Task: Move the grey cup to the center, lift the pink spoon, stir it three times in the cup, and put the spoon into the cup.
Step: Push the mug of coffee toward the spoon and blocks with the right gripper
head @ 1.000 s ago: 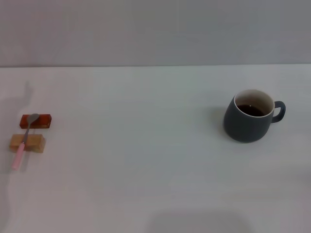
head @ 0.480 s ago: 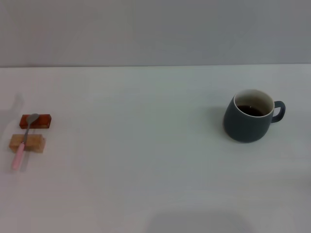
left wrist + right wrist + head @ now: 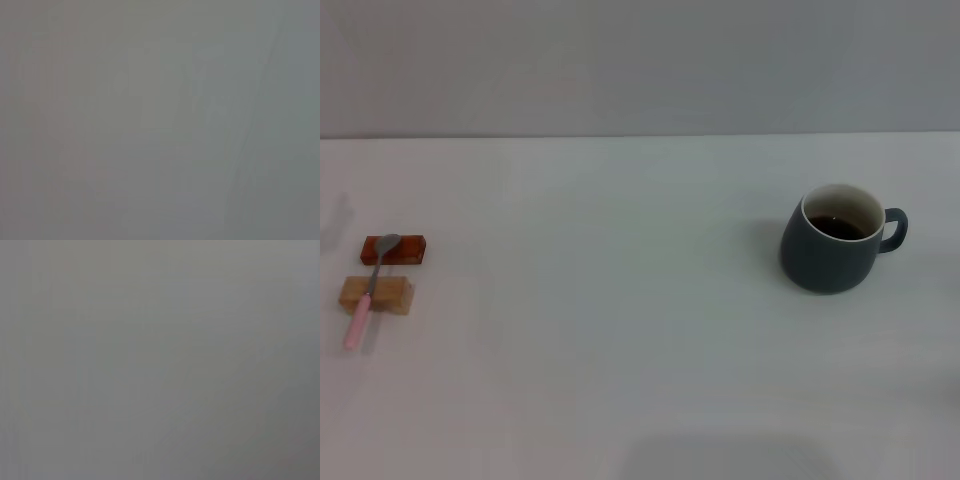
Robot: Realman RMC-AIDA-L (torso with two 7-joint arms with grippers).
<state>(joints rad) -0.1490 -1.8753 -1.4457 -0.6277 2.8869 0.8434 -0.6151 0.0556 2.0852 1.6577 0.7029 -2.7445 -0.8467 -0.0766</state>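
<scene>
The grey cup [image 3: 830, 250] stands upright on the right side of the white table in the head view, its handle pointing right and dark liquid inside. The pink spoon [image 3: 366, 296] lies at the far left, its metal bowl resting on a red block [image 3: 393, 249] and its pink handle across a tan block [image 3: 376, 293]. Neither gripper shows in the head view. Both wrist views show only a plain grey surface.
The white table [image 3: 620, 330] runs back to a grey wall. A faint shadow lies on the table at the far left edge, beyond the blocks.
The shadow at the far left of the table has shrunk and drawn back toward the left edge. The cup, spoon and blocks have not moved.
</scene>
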